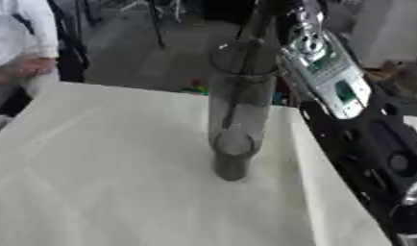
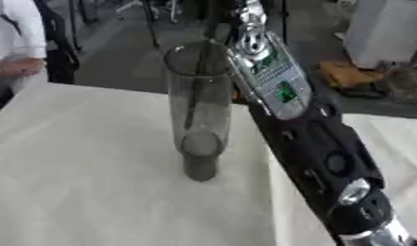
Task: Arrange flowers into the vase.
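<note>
A tall clear glass vase [image 1: 237, 110] stands upright on the white table [image 1: 103, 182], near its far edge. A thin dark stem [image 2: 195, 96] runs down inside the vase and rises out of its mouth toward the top edge of the view; no blossom shows. My right arm [image 2: 275, 81] reaches from the lower right, past the vase's right side, up to the top. Only a dark part of my right hand [image 1: 275, 12] shows there, above the vase's mouth by the stem. My left hand is in neither view.
A fold in the table's white cover [image 1: 317, 158] runs close beside the vase, with my arm over it. Beyond the far edge lies grey floor with chair legs [image 1: 157, 29] and small coloured things [image 1: 195, 86]. Brown boxes [image 2: 350, 74] sit at the back right.
</note>
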Controlling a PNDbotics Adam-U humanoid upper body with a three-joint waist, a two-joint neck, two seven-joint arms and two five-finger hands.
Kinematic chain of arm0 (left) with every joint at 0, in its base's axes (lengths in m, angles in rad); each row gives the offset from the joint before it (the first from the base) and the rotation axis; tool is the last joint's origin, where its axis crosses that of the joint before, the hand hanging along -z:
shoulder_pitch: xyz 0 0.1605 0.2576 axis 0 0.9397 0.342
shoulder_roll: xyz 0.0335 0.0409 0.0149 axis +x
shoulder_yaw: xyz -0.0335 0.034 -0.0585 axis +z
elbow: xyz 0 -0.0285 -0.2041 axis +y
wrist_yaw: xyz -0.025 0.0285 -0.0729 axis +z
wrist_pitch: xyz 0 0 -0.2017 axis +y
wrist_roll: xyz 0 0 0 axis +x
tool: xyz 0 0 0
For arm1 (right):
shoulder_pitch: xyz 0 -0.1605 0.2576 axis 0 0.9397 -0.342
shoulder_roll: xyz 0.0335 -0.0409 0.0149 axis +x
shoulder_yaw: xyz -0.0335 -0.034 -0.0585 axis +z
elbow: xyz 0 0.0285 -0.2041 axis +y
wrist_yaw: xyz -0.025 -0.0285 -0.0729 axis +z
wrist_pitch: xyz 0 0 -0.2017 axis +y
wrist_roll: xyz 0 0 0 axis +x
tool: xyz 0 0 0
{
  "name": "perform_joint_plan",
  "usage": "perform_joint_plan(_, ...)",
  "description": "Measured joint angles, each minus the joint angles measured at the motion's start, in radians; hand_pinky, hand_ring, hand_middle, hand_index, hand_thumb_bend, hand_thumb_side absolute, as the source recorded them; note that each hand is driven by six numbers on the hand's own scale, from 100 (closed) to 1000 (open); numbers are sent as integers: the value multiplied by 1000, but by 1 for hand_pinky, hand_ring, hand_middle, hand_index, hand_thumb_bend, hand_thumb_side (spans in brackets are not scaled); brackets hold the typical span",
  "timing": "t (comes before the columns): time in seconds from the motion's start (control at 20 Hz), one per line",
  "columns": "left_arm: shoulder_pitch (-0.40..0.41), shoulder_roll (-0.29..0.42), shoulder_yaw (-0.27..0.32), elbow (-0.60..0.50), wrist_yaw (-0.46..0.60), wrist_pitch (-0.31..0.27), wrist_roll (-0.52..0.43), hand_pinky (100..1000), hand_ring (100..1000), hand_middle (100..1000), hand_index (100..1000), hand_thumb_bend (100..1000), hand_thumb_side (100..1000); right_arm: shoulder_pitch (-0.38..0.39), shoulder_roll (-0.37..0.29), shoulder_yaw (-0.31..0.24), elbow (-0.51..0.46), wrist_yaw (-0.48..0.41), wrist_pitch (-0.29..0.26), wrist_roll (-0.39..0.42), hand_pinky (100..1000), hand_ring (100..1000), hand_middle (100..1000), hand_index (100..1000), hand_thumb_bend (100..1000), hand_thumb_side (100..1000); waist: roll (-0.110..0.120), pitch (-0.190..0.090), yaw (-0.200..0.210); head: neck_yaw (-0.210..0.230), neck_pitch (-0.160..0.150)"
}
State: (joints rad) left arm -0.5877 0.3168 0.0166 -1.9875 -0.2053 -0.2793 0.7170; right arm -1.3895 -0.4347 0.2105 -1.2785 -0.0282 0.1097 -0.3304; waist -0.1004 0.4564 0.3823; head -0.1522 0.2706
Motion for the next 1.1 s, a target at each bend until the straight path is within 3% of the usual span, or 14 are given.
perform_joint_plan(0.2,0,0,0,0,0,-1,0,910,1000,884,972,370,1000,1,-4,8,6,62,5,23,486,515,486,278,100,956,0,0,-4,2,0)
perform_joint_plan(0.45,0,0,0,0,0,-2,1,910,1000,883,970,365,1000,1,-9,13,6,114,11,59,494,523,489,298,100,955,-2,-2,-8,2,0)
perform_joint_plan(1.1,0,0,0,0,-2,-4,3,912,1000,883,970,363,1000,13,-19,25,6,163,27,141,601,598,551,475,100,1000,-4,-7,-17,10,1)
